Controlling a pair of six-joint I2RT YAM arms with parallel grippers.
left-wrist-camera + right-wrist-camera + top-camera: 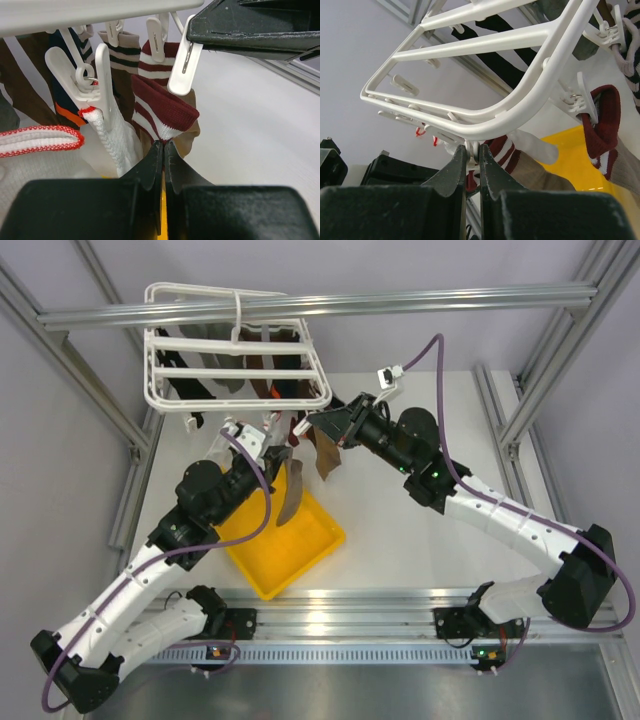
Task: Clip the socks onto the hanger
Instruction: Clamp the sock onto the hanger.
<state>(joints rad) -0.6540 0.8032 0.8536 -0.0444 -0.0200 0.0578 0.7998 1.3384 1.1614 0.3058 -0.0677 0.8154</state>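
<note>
The left gripper (163, 150) is clamped tight on the cuff of a maroon-and-white striped sock (160, 112), just under the hanger (520, 37). The right gripper (472, 155) squeezes a white clip (181, 70) at the hanger's rim. Below are a yellow tray (300, 560) and a white table (420, 550).

Bright, even light falls from above. Soft grey shadows lie on the white worktop (390, 550) beside the yellow tray (300, 550). Close up, the left tool (163, 147) looks blurry.
</note>
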